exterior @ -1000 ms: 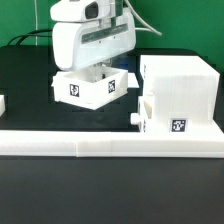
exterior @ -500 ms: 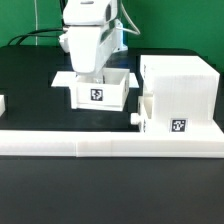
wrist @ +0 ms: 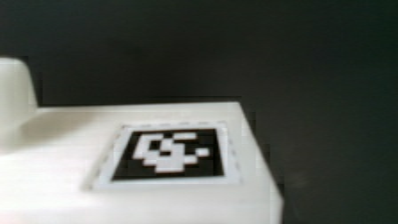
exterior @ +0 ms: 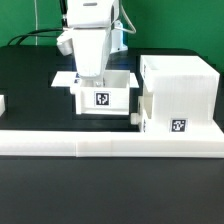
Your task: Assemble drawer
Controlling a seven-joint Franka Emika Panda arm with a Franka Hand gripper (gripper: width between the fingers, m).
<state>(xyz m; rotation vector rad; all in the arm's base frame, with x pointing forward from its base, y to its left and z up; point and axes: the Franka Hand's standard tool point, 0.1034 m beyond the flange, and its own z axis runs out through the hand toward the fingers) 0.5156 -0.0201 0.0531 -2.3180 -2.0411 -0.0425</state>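
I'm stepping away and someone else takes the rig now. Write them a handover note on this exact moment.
Gripper: down inside the open-topped small drawer box; its jaws are hidden by the box wall, but they hold the box.
Parts: that box is held up above the black table, its tag facing the exterior camera, close beside the large shell on the exterior view's right. Whether they touch is unclear. The white border rail runs along the front. The wrist view shows only a tagged white surface.
Done: box brought up next to the shell.
Left: box is not inside the shell yet; a second box is not clearly in view.
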